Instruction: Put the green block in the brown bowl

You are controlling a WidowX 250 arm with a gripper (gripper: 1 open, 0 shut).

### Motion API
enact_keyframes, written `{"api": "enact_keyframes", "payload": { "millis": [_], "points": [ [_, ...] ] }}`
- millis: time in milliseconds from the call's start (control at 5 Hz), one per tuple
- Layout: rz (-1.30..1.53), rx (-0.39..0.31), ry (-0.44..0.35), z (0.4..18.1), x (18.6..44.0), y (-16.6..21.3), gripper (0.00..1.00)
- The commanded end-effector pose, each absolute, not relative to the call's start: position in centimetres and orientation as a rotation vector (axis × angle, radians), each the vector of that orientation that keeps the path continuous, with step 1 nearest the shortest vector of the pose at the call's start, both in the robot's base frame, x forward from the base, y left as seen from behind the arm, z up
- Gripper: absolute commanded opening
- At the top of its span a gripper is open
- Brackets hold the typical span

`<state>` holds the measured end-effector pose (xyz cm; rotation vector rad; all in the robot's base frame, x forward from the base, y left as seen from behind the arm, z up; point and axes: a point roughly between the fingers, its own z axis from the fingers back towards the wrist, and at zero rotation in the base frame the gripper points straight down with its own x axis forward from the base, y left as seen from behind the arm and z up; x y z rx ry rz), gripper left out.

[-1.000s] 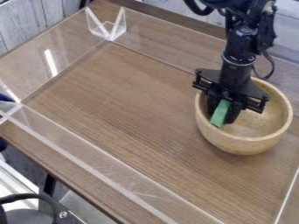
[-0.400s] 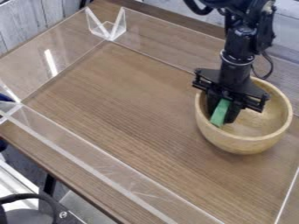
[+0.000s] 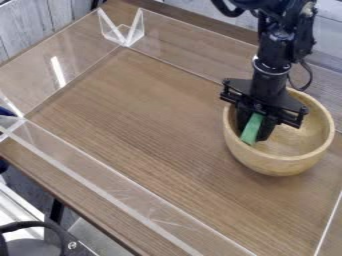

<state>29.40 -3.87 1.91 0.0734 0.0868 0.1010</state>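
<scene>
On a wood-grain bench walled with clear panels, the green block is clamped upright in the downward-pointing pincer and held low inside the brown bowl (seemingly so its release drops it short).

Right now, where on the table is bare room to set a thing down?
The wooden table is bare from the clear wall at the left up to the brown bowl. It is crowded only at the right, where the tool holds the green block inside the bowl.
</scene>
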Motion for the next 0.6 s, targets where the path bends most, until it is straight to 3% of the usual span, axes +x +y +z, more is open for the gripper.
{"api": "enact_keyframes", "payload": {
  "millis": [0, 400],
  "points": [
    [0.151, 0.087, 0.2, -0.21, 27.69, -2.17, 0.0],
    [0.157, 0.105, 0.228, -0.28, 28.09, -1.94, 0.0]
  ]
}}
